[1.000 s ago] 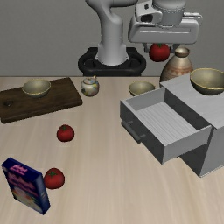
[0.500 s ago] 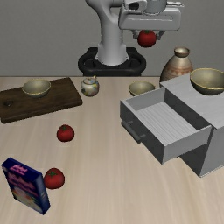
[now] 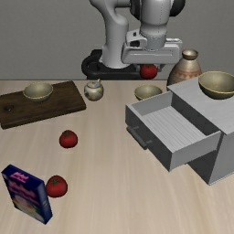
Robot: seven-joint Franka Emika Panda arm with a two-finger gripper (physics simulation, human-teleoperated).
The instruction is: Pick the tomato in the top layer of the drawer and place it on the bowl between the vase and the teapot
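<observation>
In the exterior view, my end effector is clamped on the tomato, which hangs just above the bowl. The bowl sits on the counter between the teapot and the vase.

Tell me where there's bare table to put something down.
Bare tabletop lies between the upper loose tomato and the open drawer, and from the lower tomato to the cabinet. The back row is crowded: teapot, bowl, vase, and the gripper with its held tomato.
</observation>
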